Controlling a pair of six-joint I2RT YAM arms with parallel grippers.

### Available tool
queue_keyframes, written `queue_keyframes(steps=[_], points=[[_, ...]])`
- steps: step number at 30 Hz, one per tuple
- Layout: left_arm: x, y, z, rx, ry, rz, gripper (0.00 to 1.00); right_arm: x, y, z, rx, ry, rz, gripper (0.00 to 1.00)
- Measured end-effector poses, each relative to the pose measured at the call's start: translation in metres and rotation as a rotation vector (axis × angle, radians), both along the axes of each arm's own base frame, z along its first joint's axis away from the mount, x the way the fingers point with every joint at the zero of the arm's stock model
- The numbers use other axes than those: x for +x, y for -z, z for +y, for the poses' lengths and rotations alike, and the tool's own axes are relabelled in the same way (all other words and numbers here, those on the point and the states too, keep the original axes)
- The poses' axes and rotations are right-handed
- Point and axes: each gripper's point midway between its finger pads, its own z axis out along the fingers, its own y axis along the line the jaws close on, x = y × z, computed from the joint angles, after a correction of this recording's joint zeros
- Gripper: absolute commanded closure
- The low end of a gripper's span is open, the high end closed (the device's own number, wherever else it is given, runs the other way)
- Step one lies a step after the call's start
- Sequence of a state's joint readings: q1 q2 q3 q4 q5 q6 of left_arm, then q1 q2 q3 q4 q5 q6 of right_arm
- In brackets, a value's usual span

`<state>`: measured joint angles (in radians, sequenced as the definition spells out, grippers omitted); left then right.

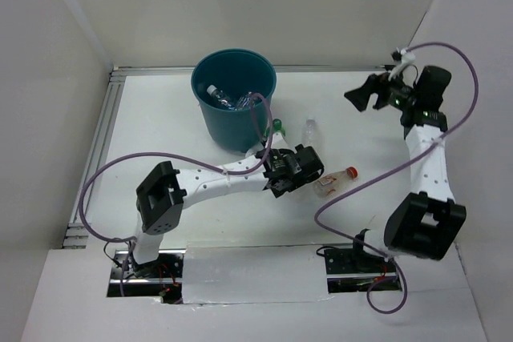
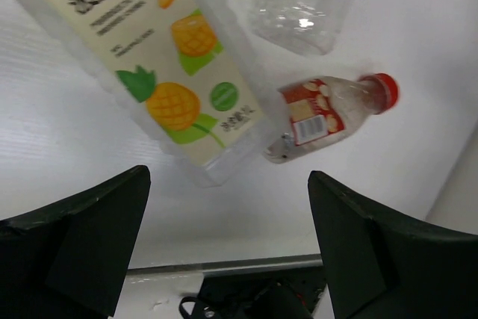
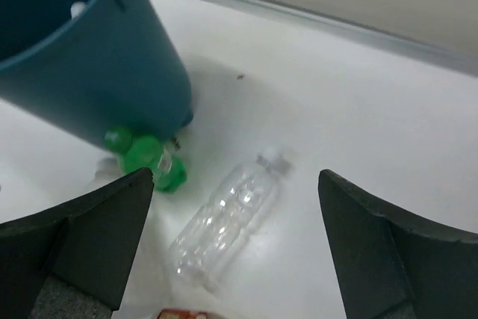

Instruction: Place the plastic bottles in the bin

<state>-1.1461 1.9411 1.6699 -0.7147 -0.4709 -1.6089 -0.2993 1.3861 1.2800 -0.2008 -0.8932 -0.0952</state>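
Note:
The dark teal bin stands at the back with a clear bottle inside. My left gripper is open and empty, hovering over the labelled pineapple bottle, which lies on the table. The red-capped bottle lies just right of it and also shows in the left wrist view. A clear bottle and the small green bottle lie by the bin's base. My right gripper is open and empty, raised at the far right. Its camera sees the clear bottle, the green bottle and the bin.
White walls close in the table on the left, back and right. A metal rail runs along the left edge. Purple cables loop over the bin's rim and around both arms.

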Motion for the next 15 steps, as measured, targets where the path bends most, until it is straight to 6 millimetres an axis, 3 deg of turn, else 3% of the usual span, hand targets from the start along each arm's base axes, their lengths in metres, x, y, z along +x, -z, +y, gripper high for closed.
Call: queue_keyframes(steps=[4, 7, 15], points=[[-0.001, 0.014, 0.009, 0.076, -0.028, 0.044, 0.00, -0.047, 0.043, -0.006, 0.015, -0.009, 0.082, 0.03], [0.009, 0.016, 0.002, 0.089, -0.057, 0.048, 0.00, -0.068, 0.063, -0.012, 0.028, -0.009, 0.125, 0.03], [0.031, 0.037, 0.008, 0.148, -0.116, 0.055, 0.00, -0.090, 0.076, -0.031, 0.047, -0.015, 0.142, 0.05]])
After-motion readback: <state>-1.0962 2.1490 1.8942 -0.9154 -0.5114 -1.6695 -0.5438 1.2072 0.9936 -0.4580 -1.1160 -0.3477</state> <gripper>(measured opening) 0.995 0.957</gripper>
